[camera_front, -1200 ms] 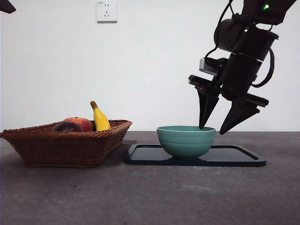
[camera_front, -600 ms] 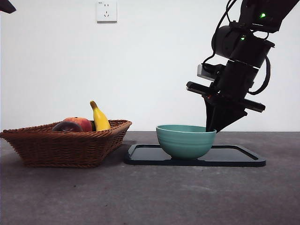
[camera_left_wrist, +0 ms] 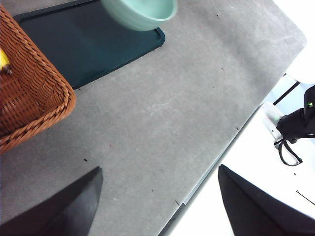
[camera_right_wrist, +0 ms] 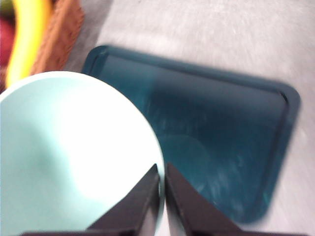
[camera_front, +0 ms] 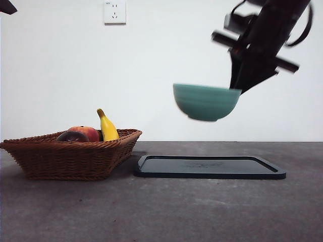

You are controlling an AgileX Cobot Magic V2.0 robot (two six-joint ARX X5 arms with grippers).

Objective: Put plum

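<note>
1. The plum [camera_front: 72,136] is round, dark maroon and glossy; it lies in the wicker basket [camera_front: 70,159] beside a red-orange peach [camera_front: 88,132] and a yellow banana [camera_front: 107,126].
2. My right gripper [camera_front: 236,86] is clamped on the rim of the teal bowl [camera_front: 206,102].
3. Half a second ago the bowl sat on the dark tray [camera_front: 209,167]; now it hangs above it.
4. My left gripper [camera_left_wrist: 157,196] waits, jaws apart.

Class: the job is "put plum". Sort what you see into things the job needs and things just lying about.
Job: plum in the basket; green bowl, lifted by the right claw.

Lying about: banana, peach, dark tray, wall socket.
</note>
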